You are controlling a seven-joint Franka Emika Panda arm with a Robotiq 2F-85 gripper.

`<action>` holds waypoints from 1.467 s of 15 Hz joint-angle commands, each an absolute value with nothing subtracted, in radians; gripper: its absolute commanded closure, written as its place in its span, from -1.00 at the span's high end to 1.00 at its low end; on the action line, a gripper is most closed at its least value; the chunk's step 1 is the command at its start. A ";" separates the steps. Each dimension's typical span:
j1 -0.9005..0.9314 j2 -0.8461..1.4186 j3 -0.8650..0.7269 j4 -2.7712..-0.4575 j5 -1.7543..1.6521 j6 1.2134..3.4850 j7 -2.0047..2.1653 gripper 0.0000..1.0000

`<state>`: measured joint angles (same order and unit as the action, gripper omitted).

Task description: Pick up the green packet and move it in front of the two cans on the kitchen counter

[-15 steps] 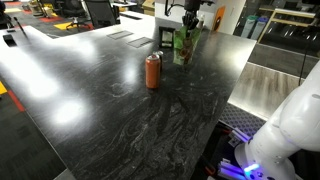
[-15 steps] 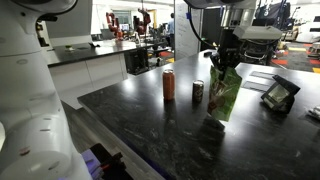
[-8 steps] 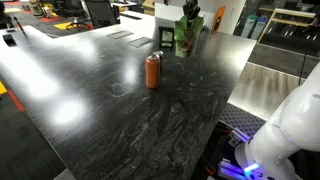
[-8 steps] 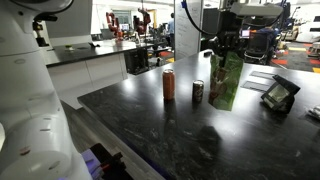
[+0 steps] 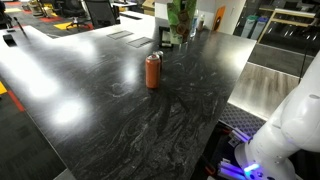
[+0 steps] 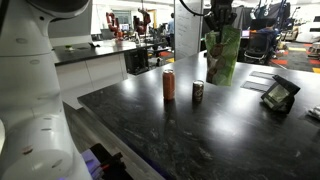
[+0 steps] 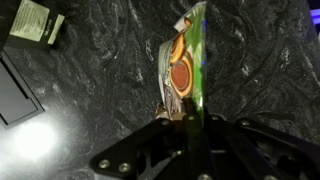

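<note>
My gripper point(image 6: 219, 17) is shut on the top of the green packet point(image 6: 222, 57) and holds it in the air above the kitchen counter point(image 6: 200, 135). The packet also shows in an exterior view point(image 5: 180, 22) near the top edge, and in the wrist view point(image 7: 184, 68) hanging from my jaws point(image 7: 186, 116). The orange-red can point(image 6: 169, 85) and the dark can with a silver top point(image 6: 198, 92) stand on the counter to the left of and below the packet. In an exterior view the orange-red can point(image 5: 153, 71) stands mid-counter and the dark can point(image 5: 165, 38) is behind it.
A small black pouch with a pale label sits on the counter beyond the packet. The same pouch stands on the counter point(image 7: 110, 60) in the wrist view. The counter's edge point(image 5: 232, 95) drops to the floor. A white robot body point(image 6: 30, 90) fills the near side.
My gripper has lifted the green packet straight up off the counter. It now hangs well above the cans. The cans have not moved.
</note>
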<state>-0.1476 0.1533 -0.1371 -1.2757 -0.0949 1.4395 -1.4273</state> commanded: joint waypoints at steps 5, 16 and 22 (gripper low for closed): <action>-0.148 0.429 -0.049 -0.891 -0.069 1.397 -1.588 -0.98; -0.140 0.587 0.022 -0.718 0.044 1.421 -1.980 -0.98; -0.134 0.675 0.066 -0.723 0.041 1.399 -2.116 -0.98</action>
<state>-0.1272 0.6296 0.0478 -0.7738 0.0287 1.4285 -2.0466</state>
